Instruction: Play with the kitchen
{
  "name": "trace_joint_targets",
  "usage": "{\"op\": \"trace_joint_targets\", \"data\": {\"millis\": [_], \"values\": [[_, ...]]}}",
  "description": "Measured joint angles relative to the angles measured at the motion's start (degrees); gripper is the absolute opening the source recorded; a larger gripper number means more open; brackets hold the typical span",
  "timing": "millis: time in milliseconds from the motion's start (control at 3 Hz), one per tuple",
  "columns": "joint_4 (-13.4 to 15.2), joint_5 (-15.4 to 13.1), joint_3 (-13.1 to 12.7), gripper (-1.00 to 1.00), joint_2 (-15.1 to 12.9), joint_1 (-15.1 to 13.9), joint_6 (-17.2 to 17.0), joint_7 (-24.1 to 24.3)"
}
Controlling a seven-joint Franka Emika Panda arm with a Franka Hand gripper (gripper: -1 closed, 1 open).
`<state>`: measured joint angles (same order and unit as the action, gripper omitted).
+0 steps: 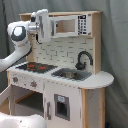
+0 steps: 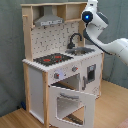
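Observation:
The kitchen (image 1: 65,95) of pale wood and white panels stands in both exterior views. It has a black-red hob (image 1: 37,66), a grey sink (image 1: 72,75), a black faucet (image 1: 82,59) and a microwave panel (image 1: 70,25). In the second exterior view the kitchen (image 2: 37,80) shows its hood (image 2: 47,20), hob (image 2: 52,59), faucet (image 2: 75,39) and oven door (image 2: 70,102), which hangs open and tilted forward. My gripper (image 1: 44,25) is held high in front of the upper shelf, near the microwave. In the second exterior view the gripper (image 2: 91,6) is by the shelf's right end.
A grey curtain (image 1: 115,45) hangs behind the kitchen. The white arm (image 2: 112,45) reaches in from the second exterior view's right, toward the upper shelf. Wooden floor (image 2: 110,107) lies in front of the open oven door.

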<state>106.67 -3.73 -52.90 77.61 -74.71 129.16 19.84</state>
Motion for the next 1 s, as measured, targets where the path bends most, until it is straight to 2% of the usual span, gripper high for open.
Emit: {"op": "trace_joint_targets", "data": {"millis": [333, 1000], "values": [[3.8, 0.0, 1.1, -1.0, 0.4, 2.3, 3.2, -2.0], [12.3, 0.0, 3.8, -1.0, 3.0, 7.4, 8.0, -5.8]]}}
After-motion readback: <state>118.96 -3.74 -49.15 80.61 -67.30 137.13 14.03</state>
